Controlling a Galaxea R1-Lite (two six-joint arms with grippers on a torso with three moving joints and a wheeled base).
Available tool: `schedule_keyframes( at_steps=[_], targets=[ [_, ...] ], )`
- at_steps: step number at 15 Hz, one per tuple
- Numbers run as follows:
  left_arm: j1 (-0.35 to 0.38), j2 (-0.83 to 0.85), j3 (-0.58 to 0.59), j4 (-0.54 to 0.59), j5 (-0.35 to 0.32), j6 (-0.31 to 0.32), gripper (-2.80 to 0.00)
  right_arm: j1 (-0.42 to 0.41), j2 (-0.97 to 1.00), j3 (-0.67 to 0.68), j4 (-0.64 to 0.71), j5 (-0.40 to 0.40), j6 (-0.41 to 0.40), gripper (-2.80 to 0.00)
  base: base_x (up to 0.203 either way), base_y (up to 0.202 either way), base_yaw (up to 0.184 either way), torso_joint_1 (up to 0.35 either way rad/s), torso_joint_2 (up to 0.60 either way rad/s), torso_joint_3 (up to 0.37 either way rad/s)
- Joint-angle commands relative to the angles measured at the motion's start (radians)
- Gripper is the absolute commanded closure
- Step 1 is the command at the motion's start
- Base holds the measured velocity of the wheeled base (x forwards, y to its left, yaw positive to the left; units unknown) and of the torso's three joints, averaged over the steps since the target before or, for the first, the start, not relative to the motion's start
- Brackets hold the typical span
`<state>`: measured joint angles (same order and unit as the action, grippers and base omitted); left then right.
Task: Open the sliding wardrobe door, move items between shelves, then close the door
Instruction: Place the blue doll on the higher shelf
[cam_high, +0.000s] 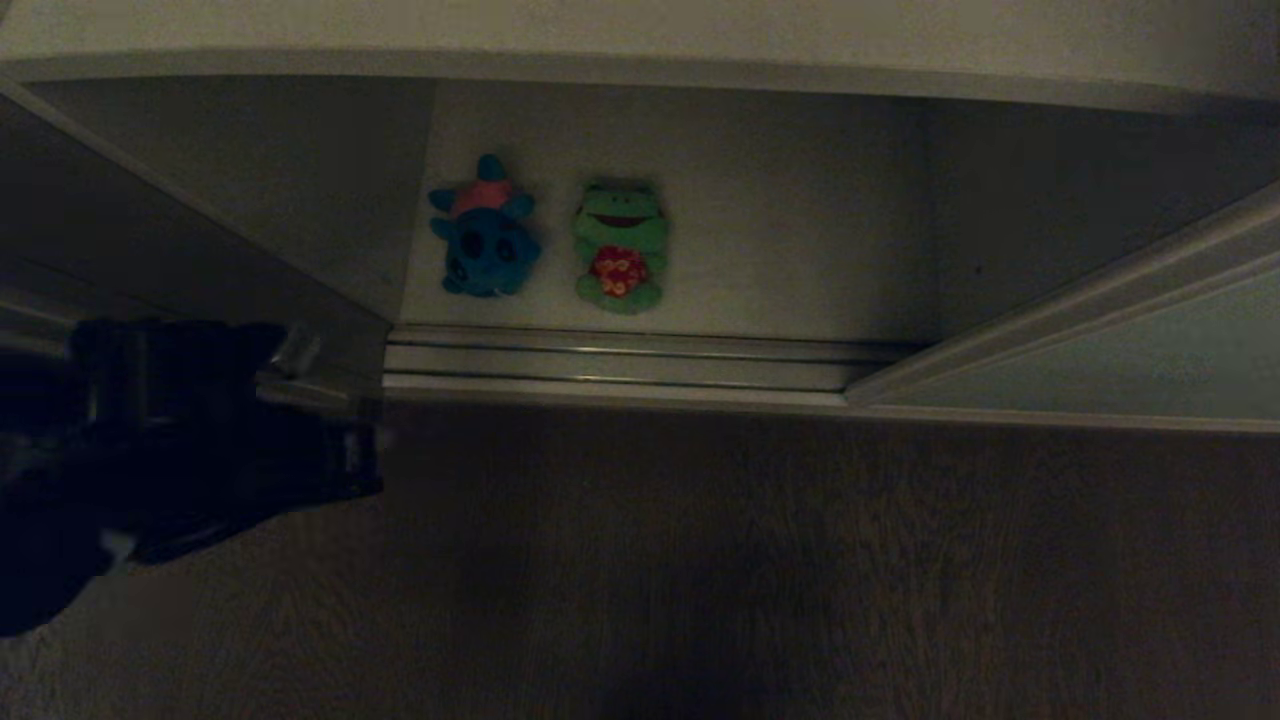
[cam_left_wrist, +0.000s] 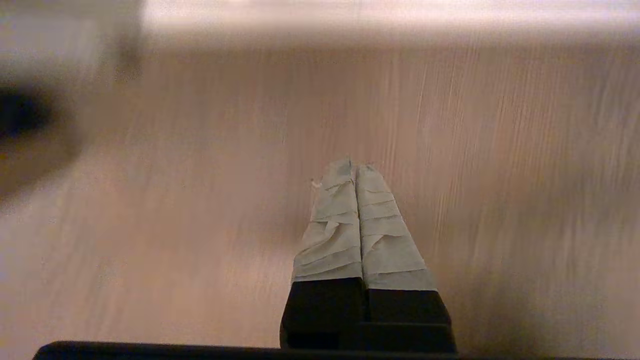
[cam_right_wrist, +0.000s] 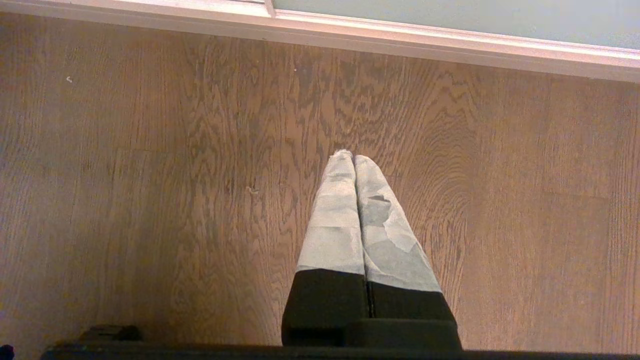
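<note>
The wardrobe stands open. A teal-blue plush toy with a pink back (cam_high: 485, 240) and a green frog with a red chest patch (cam_high: 619, 245) lie side by side on a white shelf (cam_high: 800, 250). The sliding wardrobe door (cam_high: 1100, 365) is a pale grey-green panel pushed to the right. My left arm (cam_high: 200, 440) is a dark shape low on the left, in front of the opening and left of the toys. The left gripper (cam_left_wrist: 352, 167) is shut and empty over wood floor. The right gripper (cam_right_wrist: 350, 157) is also shut and empty, pointing down at the floor near the door (cam_right_wrist: 450, 12).
A ribbed metal floor track (cam_high: 640, 365) runs along the front of the opening. A white board edge (cam_high: 640, 70) spans above the toys. A dim side panel (cam_high: 200, 200) slants along the left of the opening. Wood floor (cam_high: 700, 560) fills the foreground.
</note>
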<state>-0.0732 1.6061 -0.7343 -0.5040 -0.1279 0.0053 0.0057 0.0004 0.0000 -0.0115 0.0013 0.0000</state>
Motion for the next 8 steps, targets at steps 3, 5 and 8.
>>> schedule_keyframes(
  at_steps=[3, 5, 8],
  targets=[
    [-0.030, 0.298, -0.213, -0.266, 0.038, -0.044, 0.00, 0.000, -0.003, 0.000, -0.001, 0.000, 0.000, 0.00, 0.000, 0.000, 0.000, 0.000, 0.00, 0.000],
    [-0.032, 0.349, -0.315, -0.343, 0.084, -0.076, 0.00, 0.000, -0.003, 0.000, -0.001, 0.000, 0.000, 0.00, 0.000, 0.000, 0.000, 0.000, 0.00, 0.000],
    [-0.033, 0.386, -0.413, -0.363, 0.115, -0.120, 0.00, 0.000, -0.003, 0.000, -0.001, 0.000, 0.000, 0.00, 0.000, 0.000, 0.000, 0.000, 0.00, 0.000]
  ],
)
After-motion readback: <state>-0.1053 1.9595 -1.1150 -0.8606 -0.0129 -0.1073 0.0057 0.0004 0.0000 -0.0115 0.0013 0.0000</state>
